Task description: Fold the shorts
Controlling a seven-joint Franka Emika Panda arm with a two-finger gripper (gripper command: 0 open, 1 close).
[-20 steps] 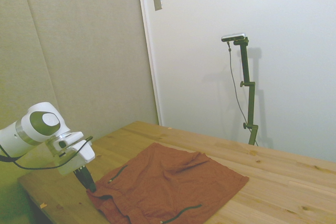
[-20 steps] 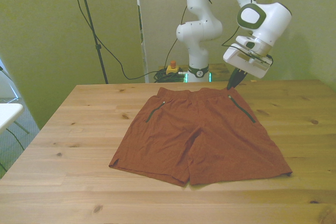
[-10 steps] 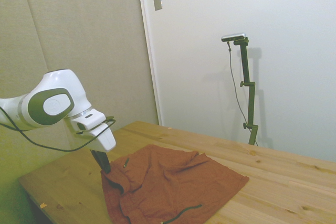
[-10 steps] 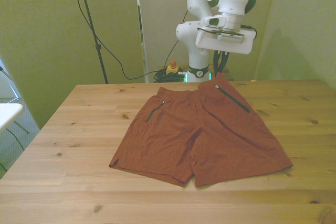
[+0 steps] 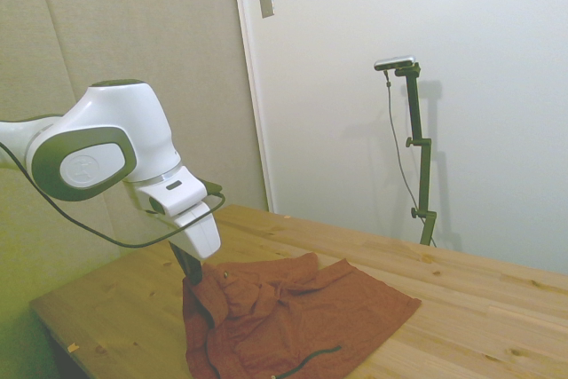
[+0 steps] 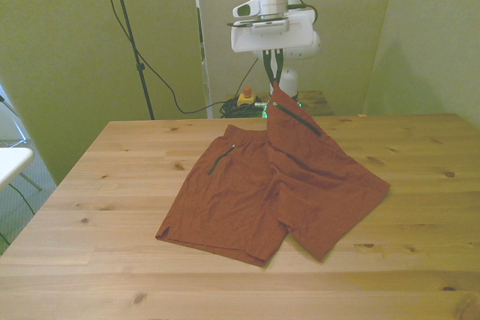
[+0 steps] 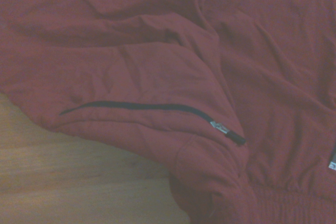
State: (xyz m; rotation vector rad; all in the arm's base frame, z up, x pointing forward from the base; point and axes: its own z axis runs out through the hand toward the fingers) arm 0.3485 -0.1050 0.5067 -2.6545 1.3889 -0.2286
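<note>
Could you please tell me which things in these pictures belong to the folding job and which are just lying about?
Part of the job:
- the shorts, one waistband corner lifted
- the tool, shut on that corner
- the table under them

Lying about:
- a red and yellow button box and cables on the wooden stand behind

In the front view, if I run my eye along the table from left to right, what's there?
Bare wooden table → the flat half of the shorts → the dark zip line on that half → the tool holding up a waist corner → the lifted half draped toward the front view's right → bare table again.
</note>
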